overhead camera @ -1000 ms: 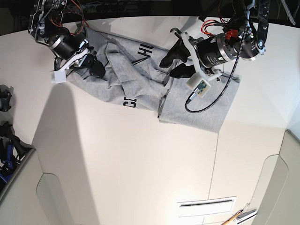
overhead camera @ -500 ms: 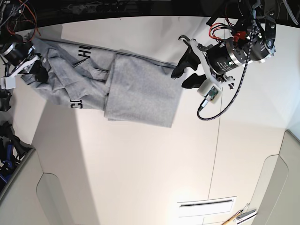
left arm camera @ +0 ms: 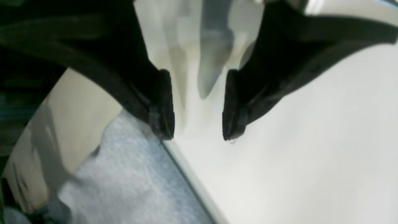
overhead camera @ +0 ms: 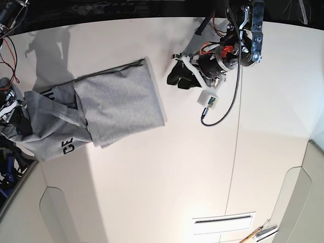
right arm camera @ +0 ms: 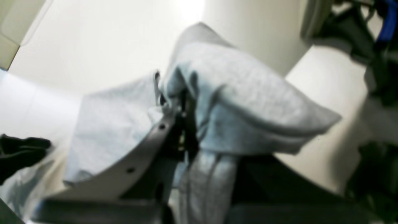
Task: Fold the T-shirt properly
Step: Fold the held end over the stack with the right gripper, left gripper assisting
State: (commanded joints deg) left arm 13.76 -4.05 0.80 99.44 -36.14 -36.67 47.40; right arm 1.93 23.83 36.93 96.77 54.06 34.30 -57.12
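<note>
My grey T-shirt (overhead camera: 121, 98) stretches from my right pincer (overhead camera: 23, 127), closed on its bunched end, towards my left pincer (left arm camera: 199, 135), parted and empty just beyond. Pulling farther could skew the unanchored plain panel (overhead camera: 119, 101); my tight pinch might set creases.
</note>
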